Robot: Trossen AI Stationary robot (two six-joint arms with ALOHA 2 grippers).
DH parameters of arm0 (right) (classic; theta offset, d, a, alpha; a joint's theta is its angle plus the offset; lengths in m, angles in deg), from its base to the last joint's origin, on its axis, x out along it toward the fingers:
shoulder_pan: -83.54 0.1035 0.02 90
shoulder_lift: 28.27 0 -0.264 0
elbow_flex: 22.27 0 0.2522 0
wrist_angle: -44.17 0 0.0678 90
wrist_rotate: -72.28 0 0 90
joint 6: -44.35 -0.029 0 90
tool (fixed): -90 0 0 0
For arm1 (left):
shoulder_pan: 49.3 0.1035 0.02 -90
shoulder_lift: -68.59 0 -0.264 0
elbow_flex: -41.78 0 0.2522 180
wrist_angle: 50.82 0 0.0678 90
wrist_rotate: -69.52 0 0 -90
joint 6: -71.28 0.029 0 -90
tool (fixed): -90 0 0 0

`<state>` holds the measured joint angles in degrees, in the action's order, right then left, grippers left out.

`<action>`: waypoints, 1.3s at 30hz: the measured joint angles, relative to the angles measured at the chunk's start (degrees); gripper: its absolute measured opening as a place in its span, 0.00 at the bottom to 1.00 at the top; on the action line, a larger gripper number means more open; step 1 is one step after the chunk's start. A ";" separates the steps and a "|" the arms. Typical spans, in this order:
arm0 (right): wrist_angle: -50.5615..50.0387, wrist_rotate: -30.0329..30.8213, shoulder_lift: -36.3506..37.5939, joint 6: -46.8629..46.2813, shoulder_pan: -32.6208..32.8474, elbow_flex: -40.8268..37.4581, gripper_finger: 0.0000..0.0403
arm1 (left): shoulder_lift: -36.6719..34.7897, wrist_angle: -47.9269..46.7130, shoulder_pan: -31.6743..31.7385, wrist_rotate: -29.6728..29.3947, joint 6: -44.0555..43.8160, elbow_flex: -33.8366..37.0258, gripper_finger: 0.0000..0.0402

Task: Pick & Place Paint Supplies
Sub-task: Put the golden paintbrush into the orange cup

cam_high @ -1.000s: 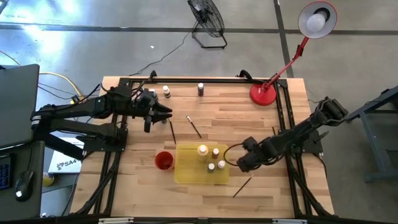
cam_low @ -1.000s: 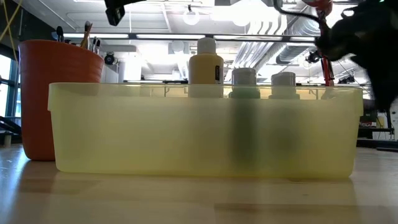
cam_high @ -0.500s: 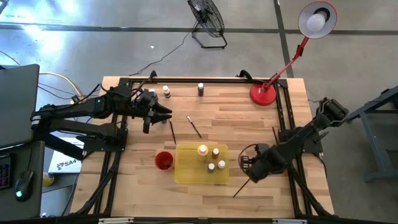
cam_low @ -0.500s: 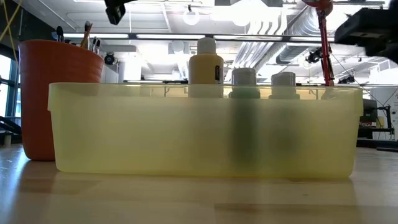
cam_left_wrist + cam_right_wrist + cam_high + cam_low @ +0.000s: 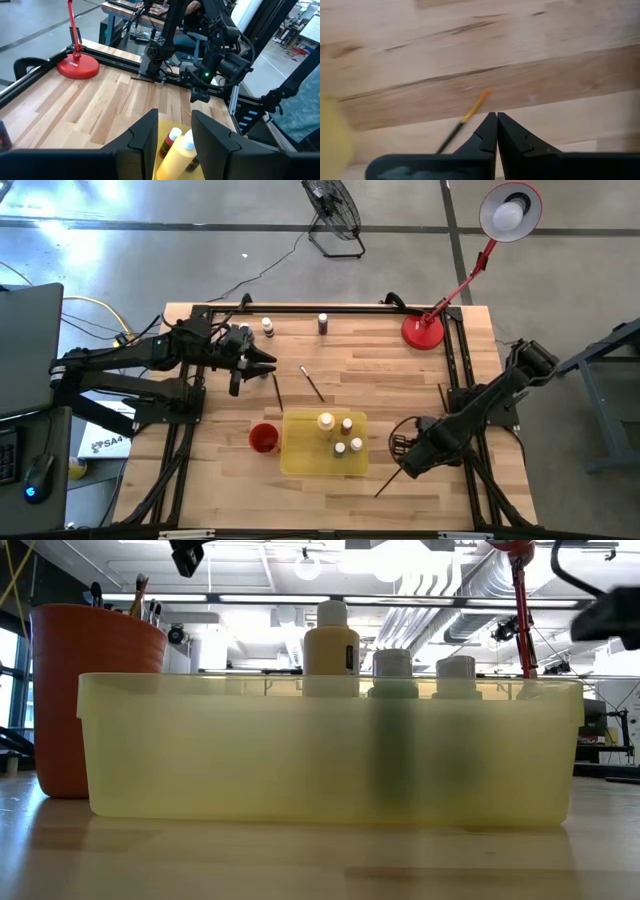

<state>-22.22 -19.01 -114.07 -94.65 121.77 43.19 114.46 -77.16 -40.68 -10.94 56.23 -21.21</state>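
1. High view: the right gripper [image 5: 402, 452] hangs over the wood just right of the yellow tray [image 5: 300, 460], above the upper end of a thin paintbrush [image 5: 390, 478] lying slantwise on the table [image 5: 400, 370]
2. Right wrist view: its fingers [image 5: 492, 131] are pressed together with nothing between them – the paintbrush's orange end [image 5: 475, 106] lies just beside the tips
3. Four bottles [image 5: 326, 421] stand inside the tray; a red cup [image 5: 263, 438] sits touching or just beside its left edge, with brush handles [image 5: 140, 595] poking out
4. The left gripper [image 5: 270, 360] waits near the table's upper left, fingers [image 5: 145, 135] spread – empty
5. Two more brushes [image 5: 312, 382] lie above the tray, and two bottles [image 5: 322, 323] stand near the far edge, beside a red lamp base [image 5: 423, 330]
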 joint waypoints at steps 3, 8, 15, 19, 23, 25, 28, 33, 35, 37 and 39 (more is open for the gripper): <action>2.43 1.65 -0.02 -0.22 -0.02 -1.50 0.01 | 0.00 0.00 0.00 0.00 0.00 0.00 0.29; 5.16 7.04 -0.02 1.29 -0.01 -2.99 0.01 | 0.00 0.00 0.00 -0.02 -0.01 0.00 0.29; 5.23 5.09 -0.02 7.69 0.03 -3.60 0.01 | 0.04 0.00 0.00 -0.04 -0.15 0.00 0.29; 5.80 3.46 -0.02 -2.55 0.07 -3.60 0.01 | 0.04 0.00 0.00 -0.07 -0.20 0.00 0.29; 7.98 2.83 -1.63 -3.10 0.03 -3.60 0.01 | 0.04 0.00 0.00 -0.09 -0.20 0.00 0.29; 9.31 2.24 -3.10 -3.34 0.24 -3.60 0.01 | 0.04 0.00 0.00 -0.09 -0.20 0.00 0.29; 11.67 1.36 -5.53 -3.75 0.89 -3.60 0.01 | 0.04 -0.09 0.00 -0.13 -0.20 0.02 0.29; 12.15 0.67 -6.58 -3.81 1.07 -3.05 0.01 | 0.04 -0.79 0.00 -0.22 -0.22 0.02 0.29; 9.63 0.69 -5.90 -3.57 0.63 -1.61 0.01 | 0.04 -0.90 0.00 -0.20 -0.34 0.02 0.29; 6.33 0.96 -4.99 -3.41 0.06 0.20 0.01 | 0.04 -0.90 0.00 -0.20 -0.43 0.02 0.29; 3.51 0.93 -4.51 -3.26 -0.15 1.12 0.01 | 0.04 -0.90 0.00 -0.21 -0.44 0.02 0.29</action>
<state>-18.71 -18.09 -118.58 -97.91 121.63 44.31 114.51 -78.06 -40.68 -11.15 55.80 -21.19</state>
